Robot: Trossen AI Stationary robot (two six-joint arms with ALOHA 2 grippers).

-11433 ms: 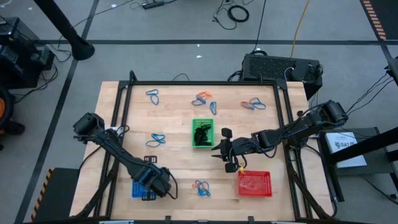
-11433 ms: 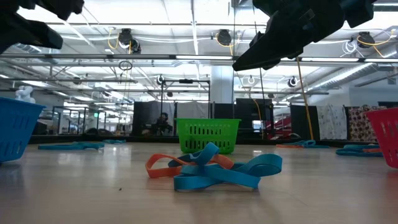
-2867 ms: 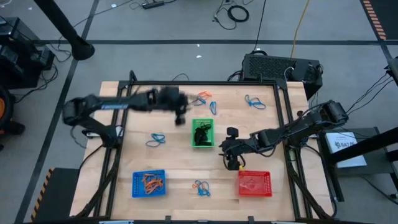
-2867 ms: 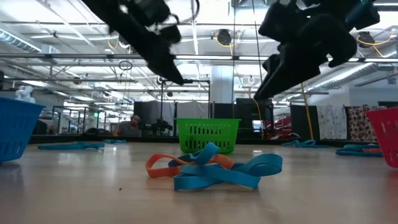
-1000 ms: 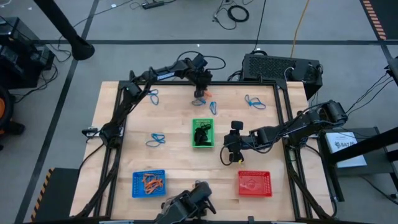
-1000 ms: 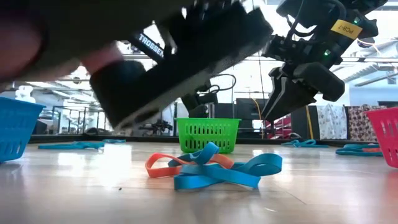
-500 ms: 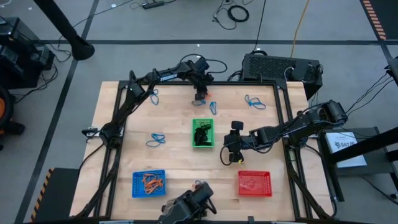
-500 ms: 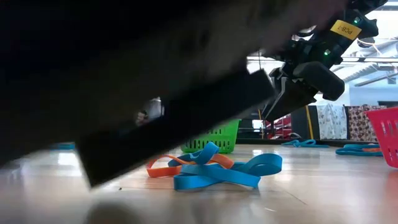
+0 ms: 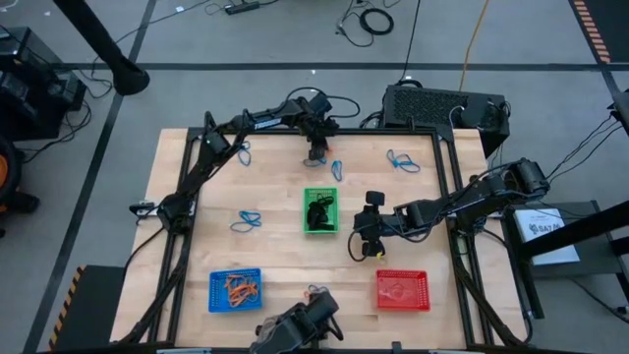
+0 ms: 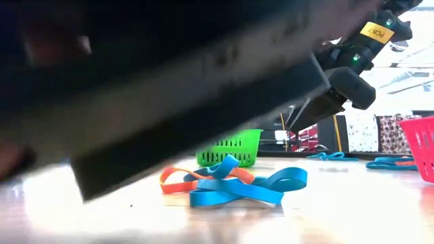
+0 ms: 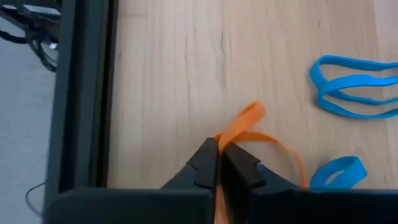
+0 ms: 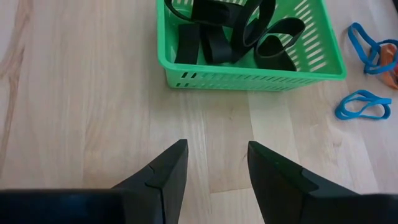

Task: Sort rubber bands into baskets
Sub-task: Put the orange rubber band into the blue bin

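We have the left gripper (image 11: 217, 163) at the far edge of the wooden table (image 9: 275, 246), its two dark fingers pressed together on a thin orange rubber band (image 11: 249, 124). In the left wrist view the band comes out from between the fingertips and its loop lies loosely forward on the wood, so we judge that the pinch holds only one end.

The relation that matters now is the way to the basket. The small blue plastic mesh basket (image 9: 235, 291), where orange bands already lie, stands at about 7 o'clock from the left gripper in the high view, well apart, at the near-left corner. We think the carry must cross almost the whole table, passing to the left of the small green mesh basket (image 9: 320, 211) with its black bands.

Two thin blue rubber bands (image 11: 354, 93) lie just beside the held one, and they may be dragged along with it.

The right gripper (image 12: 214, 165) waits near the table's middle, fingers spread, holding nothing, with the green basket in front of it. The small red mesh basket (image 9: 402, 290) is at about 5 o'clock from it.
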